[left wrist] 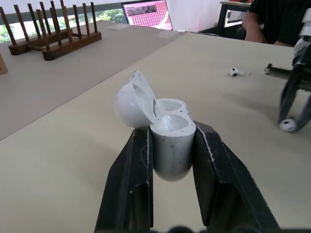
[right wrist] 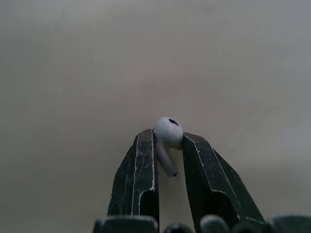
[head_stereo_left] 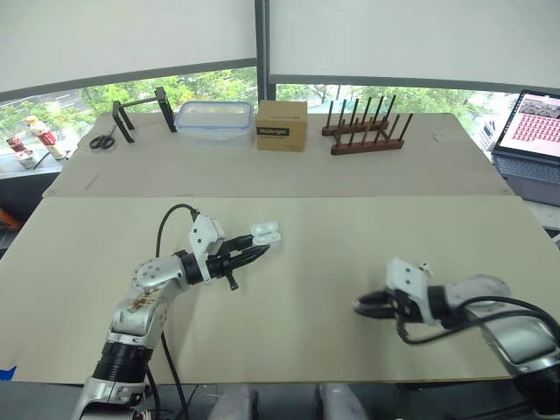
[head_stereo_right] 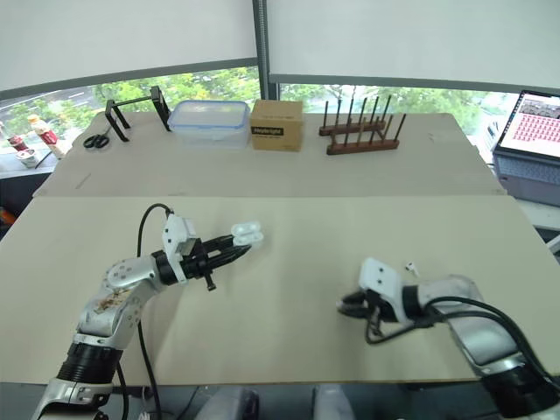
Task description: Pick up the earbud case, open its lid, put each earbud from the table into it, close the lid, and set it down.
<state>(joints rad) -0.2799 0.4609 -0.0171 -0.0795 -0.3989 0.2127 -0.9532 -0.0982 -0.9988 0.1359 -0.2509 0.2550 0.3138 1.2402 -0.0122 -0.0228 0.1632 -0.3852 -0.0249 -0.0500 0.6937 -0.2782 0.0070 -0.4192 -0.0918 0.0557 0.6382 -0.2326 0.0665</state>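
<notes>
My left gripper (head_stereo_left: 261,251) is shut on the white earbud case (head_stereo_left: 265,234), held above the table left of centre. The case's lid (left wrist: 130,103) stands open, and both wells (left wrist: 171,114) look empty. Toward the right front, my right gripper (head_stereo_left: 360,306) is shut on one white earbud (right wrist: 168,130), its head pinched between the fingers, just over the tabletop. The left wrist view also catches that earbud (left wrist: 287,124) in the right gripper. A second earbud (head_stereo_left: 426,266) lies on the table just behind the right wrist.
Along the back stand a wooden peg rack (head_stereo_left: 363,131), a cardboard box (head_stereo_left: 282,125), a clear plastic container (head_stereo_left: 213,121), a black stand (head_stereo_left: 140,109) and scissors (head_stereo_left: 102,141). A laptop (head_stereo_left: 534,127) sits far right. A seated person (left wrist: 272,19) is beyond the table.
</notes>
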